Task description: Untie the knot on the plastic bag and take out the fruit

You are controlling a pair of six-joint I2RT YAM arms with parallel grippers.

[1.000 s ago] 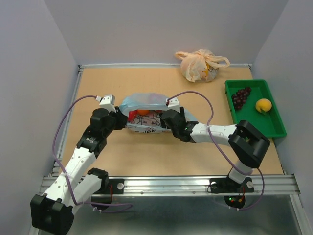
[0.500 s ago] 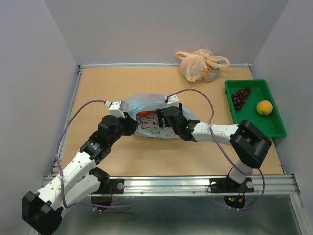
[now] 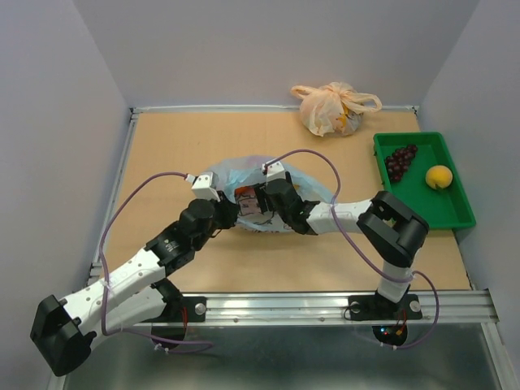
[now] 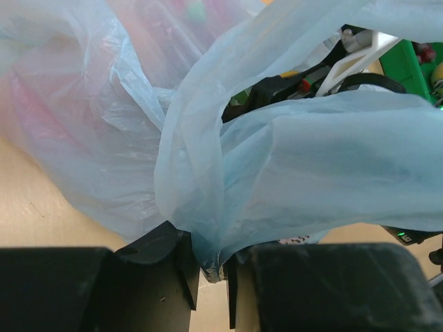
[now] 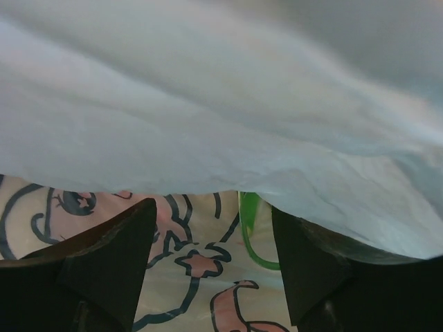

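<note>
From here I see the tan desk with two arms meeting at its middle, the left arm coming in from the near left and the right arm from the near right. Between their wrists lies the one light blue plastic bag. The wrists and cables cover most of its printed face from above. A second bag, peach-orange and tied shut, sits well apart at the far edge. One green tray stands at the right side, holding one grape bunch and one round yellow-orange fruit, the two apart from each other. Inside the blue bag the fruit is only a pink-red blur behind the film, so I cannot count it. The left pincer is closed almost fully, nipping a gathered fold of the blue film. The right pincer is spread wide with nothing clamped. Blue film drapes across the top of its camera, and the cartoon print shows between its fingers. I cannot make out the knot in any view.
</note>
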